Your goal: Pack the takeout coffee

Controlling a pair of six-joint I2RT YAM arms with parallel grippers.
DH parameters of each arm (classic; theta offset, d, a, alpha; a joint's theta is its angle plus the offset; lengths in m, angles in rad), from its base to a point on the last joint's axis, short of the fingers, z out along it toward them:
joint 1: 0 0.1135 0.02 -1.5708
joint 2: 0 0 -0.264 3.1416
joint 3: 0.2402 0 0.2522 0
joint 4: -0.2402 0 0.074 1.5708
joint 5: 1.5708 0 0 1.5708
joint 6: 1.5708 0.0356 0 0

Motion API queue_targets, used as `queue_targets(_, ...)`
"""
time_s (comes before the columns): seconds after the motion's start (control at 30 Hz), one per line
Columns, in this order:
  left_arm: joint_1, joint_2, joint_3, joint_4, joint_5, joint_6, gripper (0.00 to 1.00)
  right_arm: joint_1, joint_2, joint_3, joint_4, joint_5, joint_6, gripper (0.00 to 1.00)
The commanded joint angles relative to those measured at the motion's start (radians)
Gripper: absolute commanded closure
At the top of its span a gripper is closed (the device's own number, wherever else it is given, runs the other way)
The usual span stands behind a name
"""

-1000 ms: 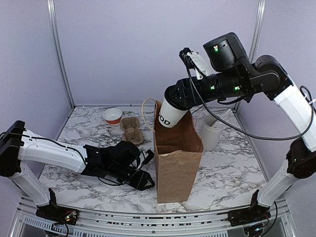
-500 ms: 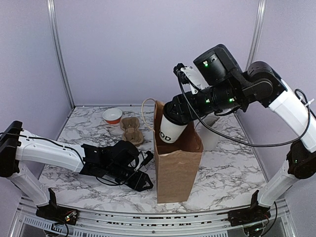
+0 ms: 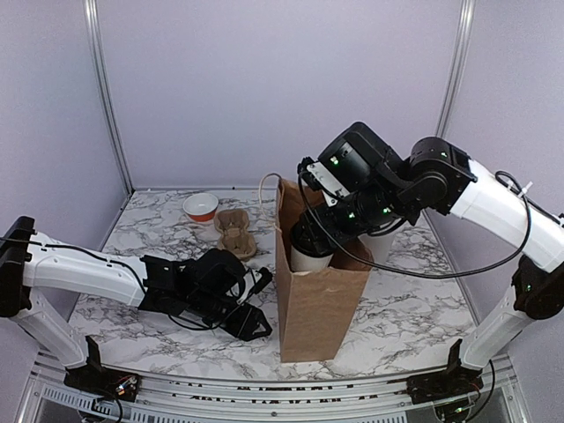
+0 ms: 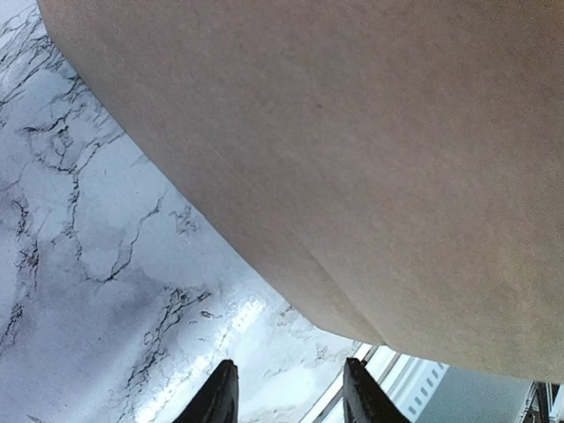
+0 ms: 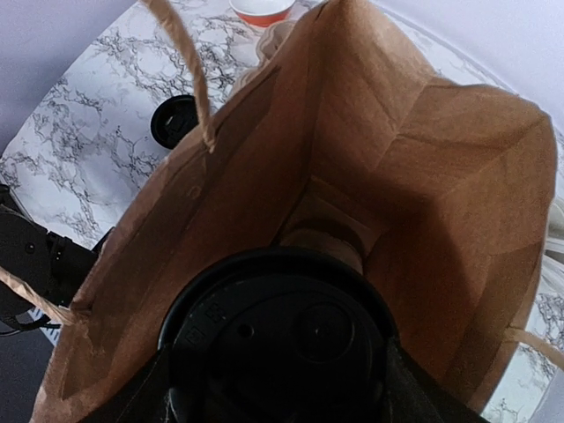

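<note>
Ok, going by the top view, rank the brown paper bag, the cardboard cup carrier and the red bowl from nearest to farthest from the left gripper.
1. Brown paper bag: right beside the left gripper, on its right.
2. Cardboard cup carrier: farther back, behind the gripper.
3. Red bowl: farthest, at the back, left of the carrier.

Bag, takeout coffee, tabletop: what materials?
Bag: brown kraft paper, matte, creased folds, twisted paper handles. Takeout coffee: white matte wall, likely paper; lid black, moulded rings, slight sheen, likely plastic. Tabletop: marble-patterned, glossy reflections; stone or printed laminate, cannot tell.
</note>
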Motion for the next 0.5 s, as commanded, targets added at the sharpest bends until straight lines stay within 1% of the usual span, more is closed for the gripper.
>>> queue_targets(0.0,0.012,-0.052,0.014,-0.038,-0.031,0.009,0.58,-0.033,-0.043,-0.058,0.065,-0.063,0.007,0.47)
queue_targets(0.2,0.032,-0.085,0.004,-0.048,-0.046,0.006,0.58,-0.067,-0.040,-0.081,0.071,-0.115,-0.007,0.48)
queue_targets(0.47,0.092,-0.157,0.016,-0.071,-0.035,0.020,0.58,-0.069,-0.017,-0.098,0.050,-0.152,-0.006,0.49)
